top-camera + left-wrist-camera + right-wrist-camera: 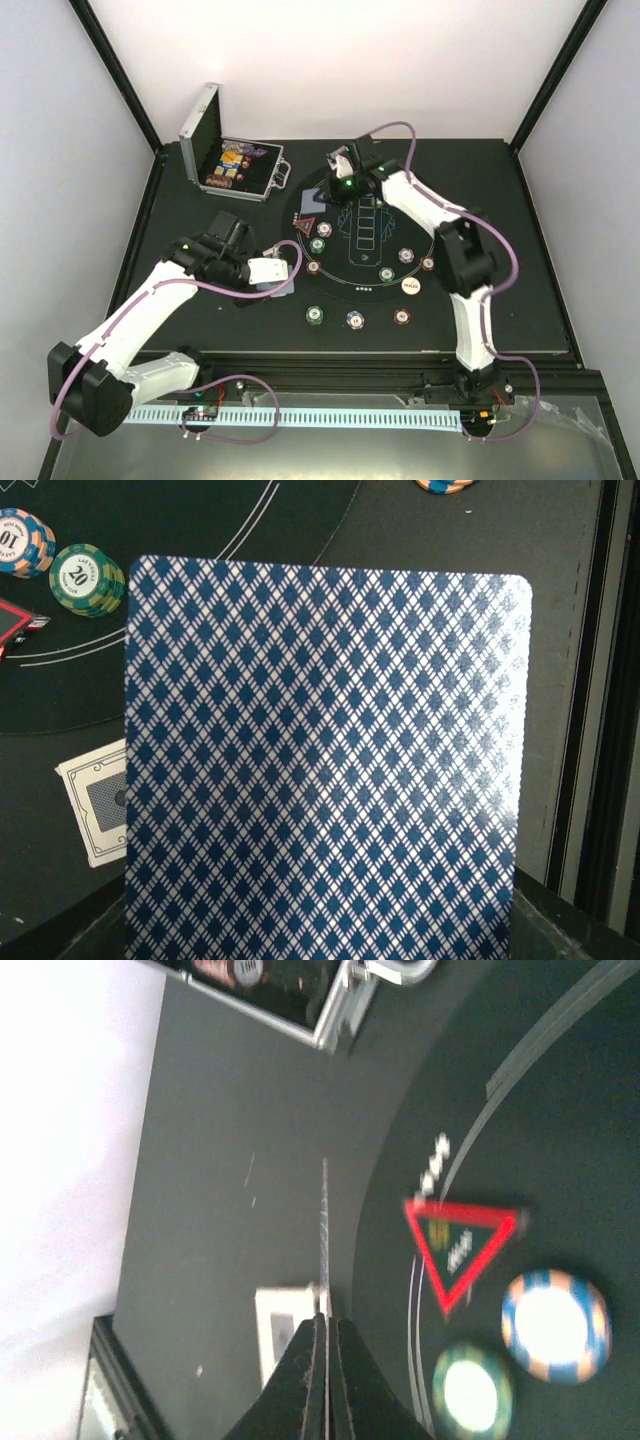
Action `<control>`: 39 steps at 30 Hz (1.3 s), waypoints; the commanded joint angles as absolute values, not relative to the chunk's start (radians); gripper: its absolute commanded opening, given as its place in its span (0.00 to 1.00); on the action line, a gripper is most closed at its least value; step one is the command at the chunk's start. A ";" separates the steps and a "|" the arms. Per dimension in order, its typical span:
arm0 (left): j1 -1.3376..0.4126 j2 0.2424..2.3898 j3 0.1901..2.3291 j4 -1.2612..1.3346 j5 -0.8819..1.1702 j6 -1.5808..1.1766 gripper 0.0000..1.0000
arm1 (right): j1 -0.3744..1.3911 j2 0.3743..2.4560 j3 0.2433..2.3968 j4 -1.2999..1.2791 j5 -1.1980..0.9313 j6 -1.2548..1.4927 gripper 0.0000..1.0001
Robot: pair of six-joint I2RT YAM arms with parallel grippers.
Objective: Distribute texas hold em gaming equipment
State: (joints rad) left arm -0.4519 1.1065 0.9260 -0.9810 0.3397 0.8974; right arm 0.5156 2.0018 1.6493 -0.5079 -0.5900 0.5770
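Both sets of jaws are pressed shut, each on a card. The left gripper [288, 266] sits at about 8 o'clock from the round mat [350, 262]. It holds a patterned card [325, 760] upright right in front of its wrist camera. The blue diamond-check back fills most of that view, and the fingers are hidden under the card's lower edge. At 8 o'clock from it a loose card [92, 815] lies flat on the table [200, 230], clear of the jaws.

The right gripper [325, 1345] reaches over to the mat's rim at about 11 o'clock. Its two dark fingers meet with no gap that I can see. An edge-on card [325, 1230] sticks straight out from between the tips toward 12 o'clock in its wrist view, showing only as a thin line. At 3 o'clock from that card the red triangle [460, 1245] lies flat on the mat, near the card but not touching it. A blue-and-white chip [555, 1325] lies at 4 o'clock from the card and a green chip [472, 1390] at 5 o'clock, both apart from the fingers.

Seen from above, more chips are scattered round the mat. A white button [411, 286] lies at the mat's 5 o'clock, and three chips [355, 320] line up just outside its rim at 6 o'clock. The metal case [235, 165] stands open at the table's 10 o'clock.
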 commanded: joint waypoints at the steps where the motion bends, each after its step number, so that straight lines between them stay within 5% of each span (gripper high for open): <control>1: -0.439 1.064 0.936 -1.039 0.343 0.906 0.02 | 0.503 2.292 1.996 -0.680 -0.627 0.502 0.01; 5: -0.432 1.055 0.927 -1.043 0.343 0.902 0.01 | 0.503 2.511 2.263 -0.744 -0.648 0.534 0.02; 11: -0.420 1.059 0.929 -1.066 0.354 0.907 0.01 | 0.504 2.597 2.295 -0.717 -0.638 0.554 0.05; 14: -0.417 1.058 0.922 -1.066 0.356 0.908 0.02 | 0.502 2.569 2.278 -0.721 -0.622 0.533 0.23; 22: -0.414 1.068 0.931 -1.064 0.372 0.899 0.02 | 0.484 2.459 2.264 -0.819 -0.545 0.459 0.53; 25: -0.413 1.067 0.936 -1.065 0.376 0.896 0.02 | 0.479 2.416 2.250 -0.885 -0.489 0.425 0.56; 32: -0.411 1.072 0.938 -1.054 0.377 0.897 0.02 | 0.481 2.051 1.741 -0.610 -0.538 0.494 0.80; 39: -0.407 1.085 0.958 -1.053 0.392 0.896 0.02 | 0.559 1.680 1.236 -0.281 -0.656 0.653 0.83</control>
State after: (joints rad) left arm -0.4175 1.0775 0.9176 -1.0496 0.3546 0.8970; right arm 0.5003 1.8404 1.4487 -0.5430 -0.5610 0.5354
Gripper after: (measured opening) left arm 0.665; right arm 0.831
